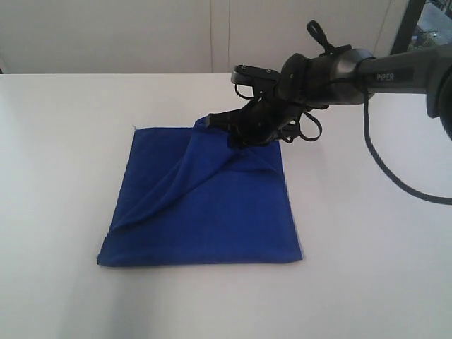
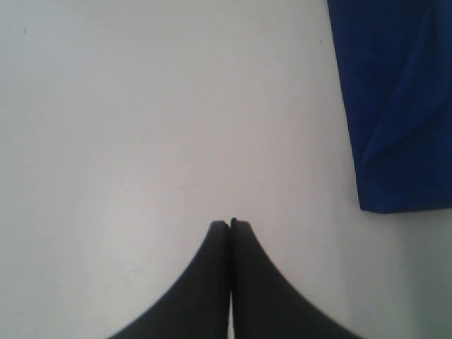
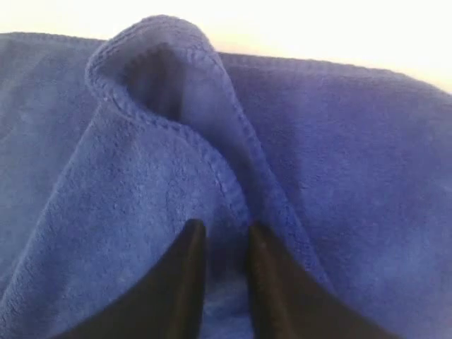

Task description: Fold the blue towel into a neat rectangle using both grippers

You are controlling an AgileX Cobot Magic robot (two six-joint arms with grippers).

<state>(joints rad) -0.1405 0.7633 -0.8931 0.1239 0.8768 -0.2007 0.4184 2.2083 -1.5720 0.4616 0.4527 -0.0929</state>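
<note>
Blue towel point(image 1: 212, 219): folded on white table point(image 1: 56, 127), far edge lifted. I see right gripper point(image 3: 226, 244) pinching that edge, its body hiding the corner; left gripper point(image 2: 231, 226) pressed together, apart from the towel.

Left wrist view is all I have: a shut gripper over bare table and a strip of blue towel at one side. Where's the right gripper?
Observer: In the exterior view, the right gripper sits at the far edge of the towel.
Operator: Is it holding cloth?
Observer: Its wrist view shows a ridge of towel running into the narrow gap between its fingers, so it looks pinched.
Operator: Is the towel lying flat?
Observer: No. A raised fold runs diagonally from that gripper toward the near left corner.
</note>
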